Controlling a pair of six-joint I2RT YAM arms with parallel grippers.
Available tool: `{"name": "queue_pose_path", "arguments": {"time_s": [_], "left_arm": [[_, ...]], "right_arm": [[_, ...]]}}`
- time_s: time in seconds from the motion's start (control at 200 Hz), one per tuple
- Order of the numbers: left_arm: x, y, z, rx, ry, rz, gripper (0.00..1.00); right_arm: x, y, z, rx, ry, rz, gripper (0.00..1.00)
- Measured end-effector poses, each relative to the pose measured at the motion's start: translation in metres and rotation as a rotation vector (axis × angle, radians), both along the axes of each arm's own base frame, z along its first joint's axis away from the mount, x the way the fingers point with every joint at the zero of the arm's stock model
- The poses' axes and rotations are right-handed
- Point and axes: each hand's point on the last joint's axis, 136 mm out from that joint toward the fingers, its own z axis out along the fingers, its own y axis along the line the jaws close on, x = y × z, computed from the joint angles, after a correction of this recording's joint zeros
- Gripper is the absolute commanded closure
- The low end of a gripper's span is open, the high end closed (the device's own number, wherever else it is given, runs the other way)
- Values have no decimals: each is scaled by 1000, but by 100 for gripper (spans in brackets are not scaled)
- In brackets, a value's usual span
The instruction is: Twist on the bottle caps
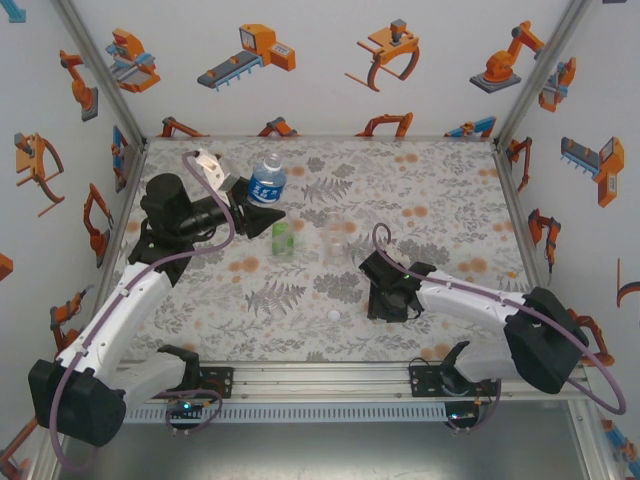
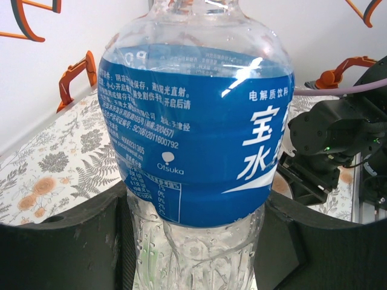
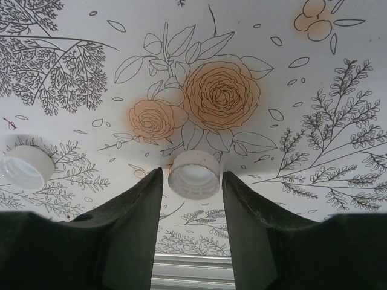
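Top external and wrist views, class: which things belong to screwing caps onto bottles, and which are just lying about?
Job: blue-labelled clear plastic bottle; green-tinted clear plastic bottle; plain clear plastic bottle; small round white plastic cap; second white cap.
Just there: floral-print table mat; white walls printed with orange robots.

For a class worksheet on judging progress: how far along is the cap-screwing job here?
Done: no cap looks screwed on yet. In hand: the left gripper clamps the blue-label bottle, and the right gripper has its jaws either side of a cap on the mat, not visibly squeezing it. Left: fit that cap, then the second cap lying beside it, and deal with the green bottle and clear bottle, both unheld.
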Motion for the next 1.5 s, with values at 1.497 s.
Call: {"name": "queue_pose_path", "arguments": {"time_s": [1.497], "left_arm": [[-2,-9,-20,65,35,17,96]], "right_arm": [[72,61,1,-71,3,217,63]]}}
